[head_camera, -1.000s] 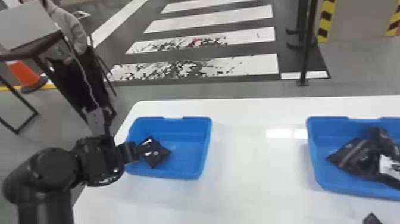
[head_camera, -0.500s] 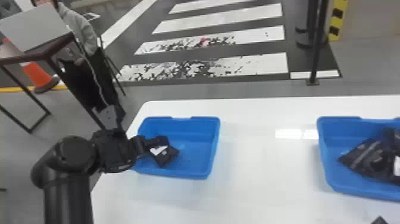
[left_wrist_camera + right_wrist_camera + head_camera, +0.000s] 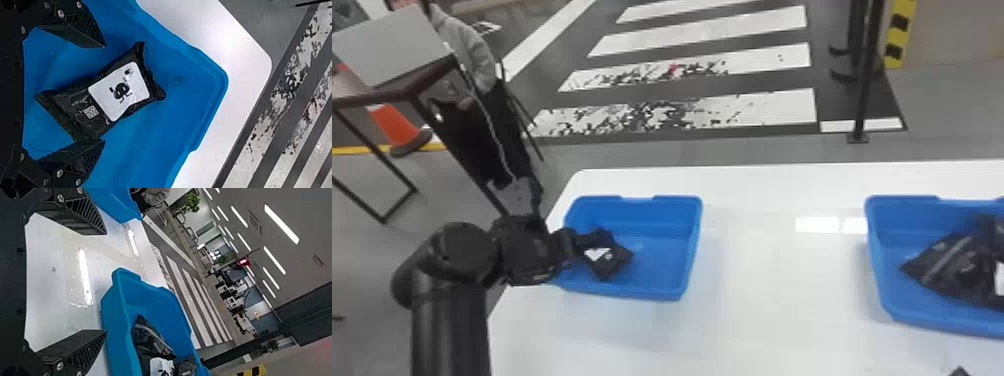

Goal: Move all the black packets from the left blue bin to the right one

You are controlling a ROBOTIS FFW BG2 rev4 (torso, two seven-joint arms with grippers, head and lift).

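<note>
Over the left blue bin (image 3: pixel 659 270) in the head view is my left gripper (image 3: pixel 582 243), by a black packet (image 3: pixel 606 264) with a white label. In the left wrist view the packet (image 3: pixel 84 117) lies flat on the bin floor, between the spread fingers of my left gripper (image 3: pixel 105 93), which is open. The right blue bin (image 3: pixel 879 270) holds black packets (image 3: pixel 949 267), some overlapping. A dark tip of my right gripper (image 3: pixel 960 371) shows at the head view's bottom edge. In the right wrist view my right gripper (image 3: pixel 106 282) stands open, with nothing between its fingers.
Both bins stand on a white table (image 3: pixel 772 320), with a wide stretch of tabletop between them. Beyond its left edge are a dark-framed table (image 3: pixel 407 90) and an orange cone (image 3: pixel 392 125). A black post (image 3: pixel 867 75) stands behind the table.
The bins and table have shifted right in the head view. My left arm is a little farther forward, its gripper still by the packet in the left bin.
</note>
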